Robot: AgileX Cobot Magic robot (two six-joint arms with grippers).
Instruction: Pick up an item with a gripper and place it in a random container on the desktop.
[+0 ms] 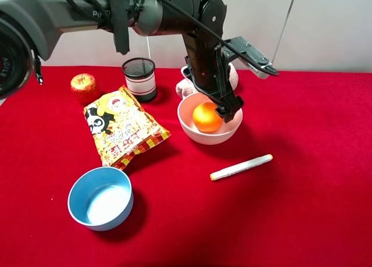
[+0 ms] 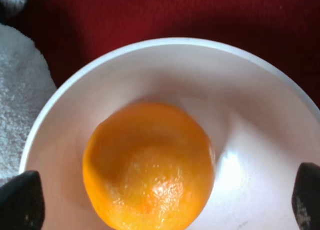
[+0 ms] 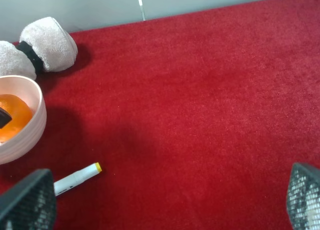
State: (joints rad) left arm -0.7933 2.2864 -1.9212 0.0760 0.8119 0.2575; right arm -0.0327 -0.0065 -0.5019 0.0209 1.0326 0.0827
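The orange [image 1: 206,117] lies inside the pale pink bowl [image 1: 192,130] on the red desktop [image 1: 302,209]. My left gripper [image 1: 223,109] reaches across the middle and hangs just above the bowl, over the orange. In the left wrist view the orange [image 2: 150,165] rests on the bottom of the bowl [image 2: 260,115]. The left gripper [image 2: 162,200] is open, its fingertips [image 2: 20,200] wide apart on either side and clear of the fruit. My right gripper [image 3: 165,200] is open and empty above bare red cloth. The bowl [image 3: 27,132] and the orange [image 3: 15,121] also show in the right wrist view.
A white marker [image 1: 241,167] lies in front of the pink bowl. A snack bag [image 1: 122,127], a black mesh pen cup [image 1: 139,78] and an apple [image 1: 85,86] stand to the left. A blue bowl [image 1: 100,197] is front left. A rolled towel [image 3: 42,49] sits behind the pink bowl.
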